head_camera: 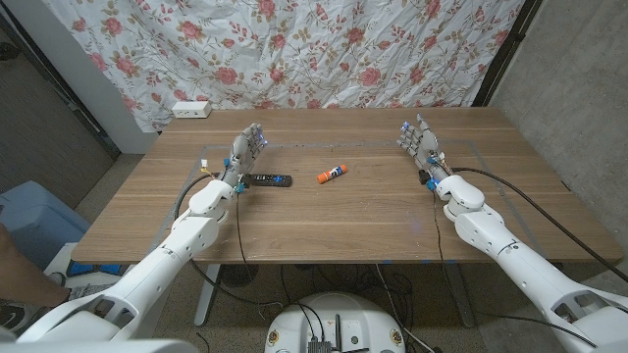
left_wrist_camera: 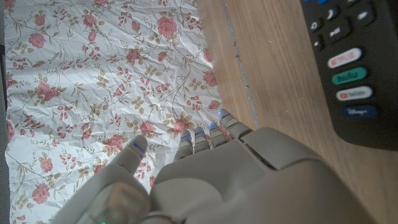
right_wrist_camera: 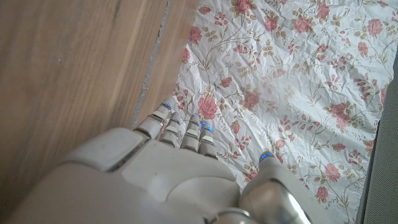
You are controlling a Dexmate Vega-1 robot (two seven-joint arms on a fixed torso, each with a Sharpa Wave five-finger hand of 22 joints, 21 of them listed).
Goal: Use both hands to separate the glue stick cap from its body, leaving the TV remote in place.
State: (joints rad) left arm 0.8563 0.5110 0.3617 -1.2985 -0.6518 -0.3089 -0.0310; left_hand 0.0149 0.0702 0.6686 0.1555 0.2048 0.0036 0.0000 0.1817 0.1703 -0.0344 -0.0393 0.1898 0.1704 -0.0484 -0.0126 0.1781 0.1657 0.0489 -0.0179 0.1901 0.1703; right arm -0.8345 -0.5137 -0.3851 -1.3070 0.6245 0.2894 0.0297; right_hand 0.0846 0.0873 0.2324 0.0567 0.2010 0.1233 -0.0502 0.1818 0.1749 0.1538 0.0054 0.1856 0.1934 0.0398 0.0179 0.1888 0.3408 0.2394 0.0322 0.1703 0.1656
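Glue stick (head_camera: pixel 333 174) capped, beside TV remote (head_camera: pixel 268 179), wooden table (head_camera: pixel 343 226)

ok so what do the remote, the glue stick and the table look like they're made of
Remote: likely hard black plastic with a matte look; rubbery-looking coloured buttons in the left wrist view.
Glue stick: probably smooth plastic, with a mostly orange body and a blue-and-white label, too small to judge its gloss.
Table: wood or wood-look laminate, brown grain lines, low sheen.
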